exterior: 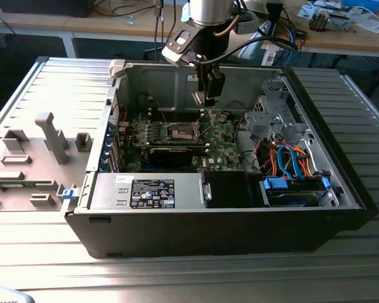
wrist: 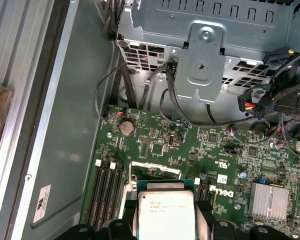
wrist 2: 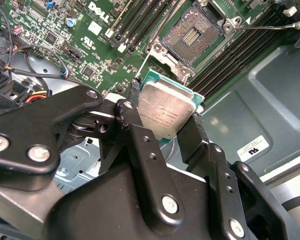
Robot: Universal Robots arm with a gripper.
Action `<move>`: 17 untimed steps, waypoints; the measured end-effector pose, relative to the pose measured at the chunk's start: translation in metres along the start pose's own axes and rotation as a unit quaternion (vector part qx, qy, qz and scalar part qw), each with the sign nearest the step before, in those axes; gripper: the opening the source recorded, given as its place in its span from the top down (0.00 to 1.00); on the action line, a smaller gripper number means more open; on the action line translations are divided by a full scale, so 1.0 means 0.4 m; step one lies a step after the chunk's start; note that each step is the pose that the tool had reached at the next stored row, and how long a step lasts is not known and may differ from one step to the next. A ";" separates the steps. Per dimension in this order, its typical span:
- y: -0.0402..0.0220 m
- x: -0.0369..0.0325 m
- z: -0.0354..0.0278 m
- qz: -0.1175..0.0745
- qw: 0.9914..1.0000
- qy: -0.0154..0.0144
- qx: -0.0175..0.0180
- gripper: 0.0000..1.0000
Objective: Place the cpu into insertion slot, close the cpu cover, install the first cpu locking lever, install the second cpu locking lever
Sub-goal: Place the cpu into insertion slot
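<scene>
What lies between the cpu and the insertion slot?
Between the cpu and the insertion slot, only the slot's silver rim, in the second wrist view.

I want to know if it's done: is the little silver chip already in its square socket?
No, the hand grips the cpu above the board, and the insertion slot sits empty.

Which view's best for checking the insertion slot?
Second wrist view: the insertion slot lies open, contacts visible, beyond the cpu in the gripper. The exterior view shows it from afar. In the first wrist view the cpu hides most of it.
</scene>
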State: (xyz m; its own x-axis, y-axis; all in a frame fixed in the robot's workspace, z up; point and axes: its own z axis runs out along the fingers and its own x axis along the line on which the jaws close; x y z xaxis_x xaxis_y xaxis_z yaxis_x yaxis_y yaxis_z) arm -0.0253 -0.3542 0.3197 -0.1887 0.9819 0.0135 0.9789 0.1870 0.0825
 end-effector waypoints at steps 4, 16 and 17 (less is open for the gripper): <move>0.000 0.000 0.000 0.001 1.000 0.000 0.000 0.45; 0.000 0.000 0.001 0.004 1.000 0.000 0.000 0.45; 0.000 0.000 0.001 0.004 1.000 0.000 0.000 0.45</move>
State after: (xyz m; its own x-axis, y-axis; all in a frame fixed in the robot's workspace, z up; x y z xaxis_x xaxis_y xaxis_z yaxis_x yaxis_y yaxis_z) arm -0.0253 -0.3542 0.3193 -0.1808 0.9834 0.0135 0.9804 0.1791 0.0825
